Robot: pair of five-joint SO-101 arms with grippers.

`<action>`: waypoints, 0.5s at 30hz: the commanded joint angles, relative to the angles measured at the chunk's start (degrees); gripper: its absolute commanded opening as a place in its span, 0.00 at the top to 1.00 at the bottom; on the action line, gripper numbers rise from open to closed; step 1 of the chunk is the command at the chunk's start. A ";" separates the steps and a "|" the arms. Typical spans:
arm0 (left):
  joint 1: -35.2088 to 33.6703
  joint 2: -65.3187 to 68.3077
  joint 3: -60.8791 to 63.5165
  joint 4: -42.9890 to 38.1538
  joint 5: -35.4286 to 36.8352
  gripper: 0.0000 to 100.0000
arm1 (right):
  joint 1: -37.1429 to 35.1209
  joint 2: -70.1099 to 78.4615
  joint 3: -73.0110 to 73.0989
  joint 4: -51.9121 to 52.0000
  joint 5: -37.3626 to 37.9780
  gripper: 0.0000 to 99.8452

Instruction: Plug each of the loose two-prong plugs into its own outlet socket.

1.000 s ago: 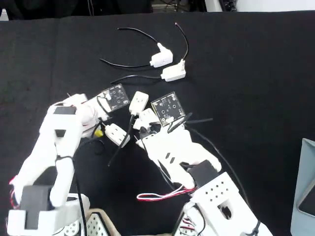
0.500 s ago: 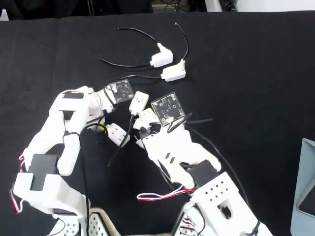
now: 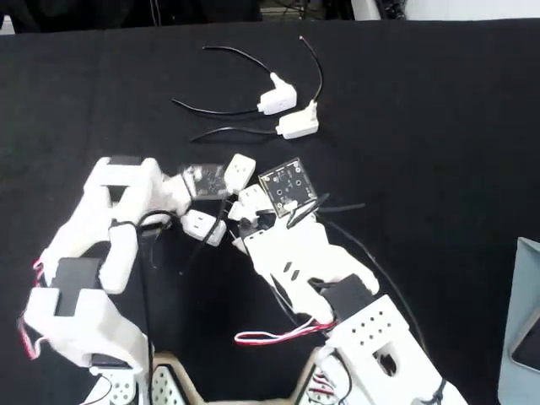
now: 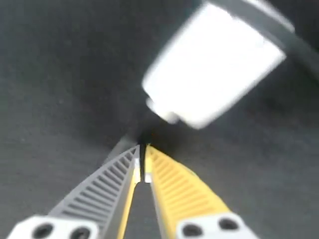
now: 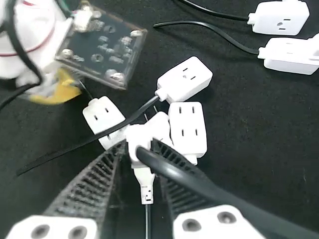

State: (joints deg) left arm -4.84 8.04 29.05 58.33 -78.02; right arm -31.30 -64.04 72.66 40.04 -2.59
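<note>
Change: left gripper shifted beside socket, closed tight | right gripper unmoved, clamping plug

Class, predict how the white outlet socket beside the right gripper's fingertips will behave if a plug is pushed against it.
The outlet socket looks small, plastic and unanchored on the black cloth, so it would probably slide or pivot away. Its flat, boxy shape makes rolling unlikely. It likely feels rigid, not floppy.

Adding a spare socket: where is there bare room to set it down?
Bare: the black cloth on the right, out to the grey bin; also the far-left stretch beside the two white corded sockets. Crowded: the middle, where the right gripper clamps a white plug.
</note>
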 commanded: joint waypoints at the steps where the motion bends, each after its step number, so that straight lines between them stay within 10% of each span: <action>1: -2.33 -4.66 -0.40 12.13 -0.70 0.97 | 0.79 -1.01 -0.22 -0.70 -0.09 0.99; 7: -3.74 -12.57 1.80 22.24 3.87 0.97 | 0.79 -1.01 -0.22 -0.70 -0.09 0.99; 15: -3.82 -19.87 3.65 16.18 12.31 0.88 | 0.88 -1.10 -0.22 -0.62 0.00 0.99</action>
State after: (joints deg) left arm -8.97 -8.13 32.92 78.20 -69.49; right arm -31.30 -64.04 72.66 40.04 -2.59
